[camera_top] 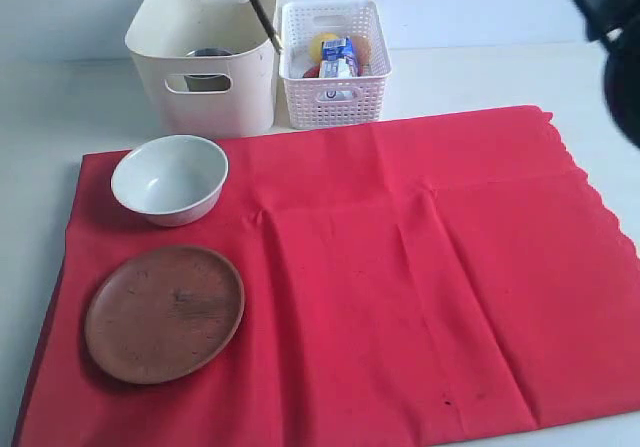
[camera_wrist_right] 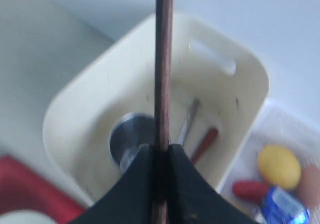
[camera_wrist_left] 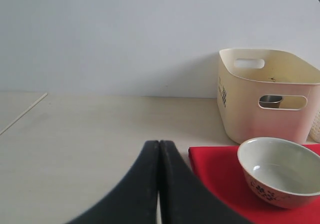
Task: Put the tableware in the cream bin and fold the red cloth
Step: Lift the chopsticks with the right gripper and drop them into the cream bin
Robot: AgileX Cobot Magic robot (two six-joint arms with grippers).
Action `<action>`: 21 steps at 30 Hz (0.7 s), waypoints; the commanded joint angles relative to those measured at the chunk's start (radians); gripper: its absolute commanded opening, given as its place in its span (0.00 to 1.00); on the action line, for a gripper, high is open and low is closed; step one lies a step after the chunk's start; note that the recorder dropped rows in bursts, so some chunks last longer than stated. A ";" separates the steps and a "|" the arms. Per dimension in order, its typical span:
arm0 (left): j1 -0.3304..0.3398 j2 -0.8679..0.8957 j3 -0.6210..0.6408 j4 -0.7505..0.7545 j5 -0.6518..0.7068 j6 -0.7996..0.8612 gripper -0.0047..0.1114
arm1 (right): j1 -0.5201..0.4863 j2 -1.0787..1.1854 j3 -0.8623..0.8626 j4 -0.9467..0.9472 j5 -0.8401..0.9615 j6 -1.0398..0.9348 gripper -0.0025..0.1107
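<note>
Step in hand: tableware into the bin. Right gripper (camera_wrist_right: pixel 160 151) is clamped tight on the dark chopsticks (camera_wrist_right: pixel 164 58), which slant down over the mouth of the cream bin (camera_top: pixel 200 107). The bin stands at the bench's back edge, left of middle.

Next move, as I judge it: lower, then release well inside, since the tip hangs near the rim on the basket side. Plate and bowl come after; folding comes last.

Left gripper (camera_wrist_left: pixel 159 149) is closed on nothing, over bare bench off the cloth's left edge.

Count:
- red cloth (camera_top: pixel 400 267): 1, spread flat
- cream bin: 1
- white lattice basket (camera_top: pixel 335 92): 1, just beside the bin
- wooden plate (camera_top: pixel 165 312): 1, at the cloth's front-left corner
- bowl (camera_top: pixel 168 177): 1, at the cloth's back-left corner
- in the bin: steel cup (camera_wrist_right: pixel 131 134) 1, knife (camera_wrist_right: pixel 187 121) 1, spoon (camera_wrist_right: pixel 204 143) 1
- chopsticks: one shaft shows; single or pair, cannot tell
</note>
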 commanded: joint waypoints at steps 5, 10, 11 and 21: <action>0.003 -0.003 0.000 -0.005 -0.004 0.000 0.04 | -0.013 0.228 -0.286 0.017 -0.262 0.005 0.02; 0.003 -0.003 0.000 -0.005 -0.004 0.000 0.04 | -0.037 0.308 -0.324 0.018 -0.340 0.006 0.02; 0.003 -0.003 0.000 -0.005 -0.004 0.000 0.04 | -0.036 0.319 -0.324 0.021 -0.349 0.013 0.02; 0.003 -0.003 0.000 -0.005 -0.004 0.000 0.04 | -0.034 0.372 -0.324 0.019 -0.321 0.031 0.23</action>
